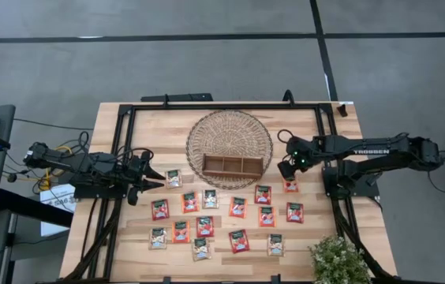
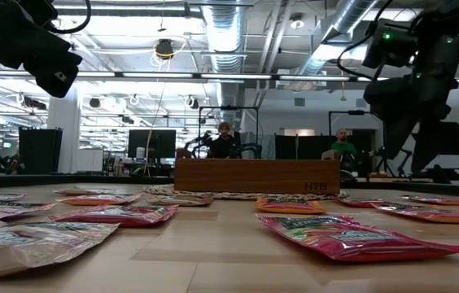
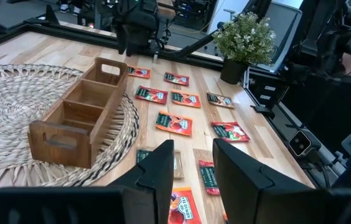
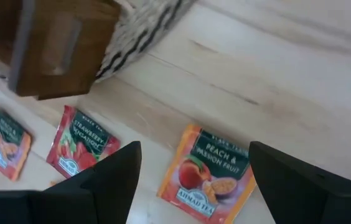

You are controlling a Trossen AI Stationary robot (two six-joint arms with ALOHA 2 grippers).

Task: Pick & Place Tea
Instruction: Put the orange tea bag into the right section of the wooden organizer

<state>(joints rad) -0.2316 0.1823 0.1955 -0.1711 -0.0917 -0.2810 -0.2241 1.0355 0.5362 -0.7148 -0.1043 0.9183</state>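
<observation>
While the right pincer [image 4: 191, 177] hangs spread, a peach tea sachet [image 4: 208, 174] lies directly beneath it.

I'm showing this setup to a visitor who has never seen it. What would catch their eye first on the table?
The scatter of tea sachets, red and cream, spread flat over the near half of the wooden table. Behind them sits a brown three-compartment tray, empty, on a round woven mat. The right gripper hangs open above a peach and passion fruit sachet beside the mat, while the left gripper waits at the mat's other side.
</observation>
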